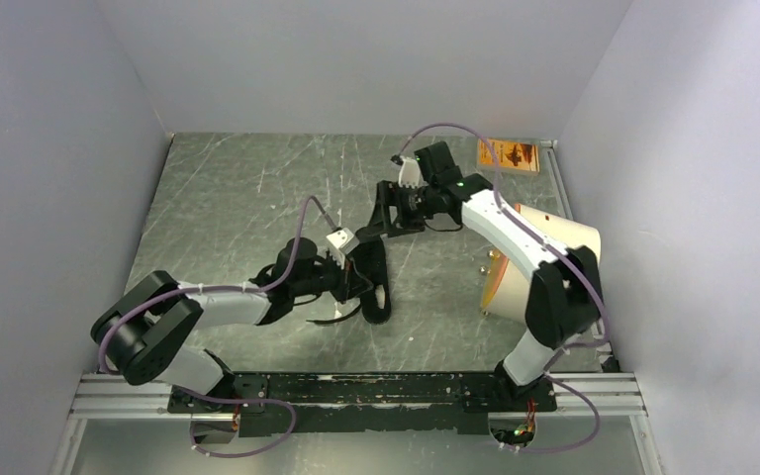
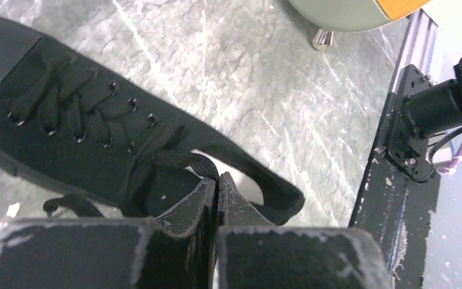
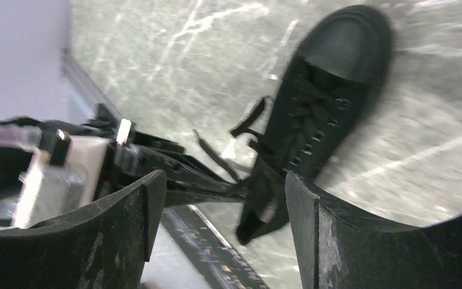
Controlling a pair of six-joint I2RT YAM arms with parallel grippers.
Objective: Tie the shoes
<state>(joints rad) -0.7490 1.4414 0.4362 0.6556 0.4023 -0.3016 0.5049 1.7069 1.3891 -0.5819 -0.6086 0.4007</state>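
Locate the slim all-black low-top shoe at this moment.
In the top external view, the slim all-black low-top shoe lies near the table's middle, the left gripper at its heel opening, the open right gripper beyond its toe, a cream-and-orange cylinder to its right.

We enter this as a robotics lab test cell. Evidence noted: plain pale wall panels (image 1: 356, 59) boxing in three sides; a scratched, grey marbled surface (image 1: 237, 198); an aluminium extrusion rail (image 1: 119, 401) along the near edge, carrying a worn black mounting plate (image 1: 396, 391); a left arm (image 1: 208, 307) and a right arm (image 1: 515, 237), white and black, bolted to that plate; purple cables (image 1: 247, 450) looping from their bases; a small orange card (image 1: 508, 154) in the far right corner.
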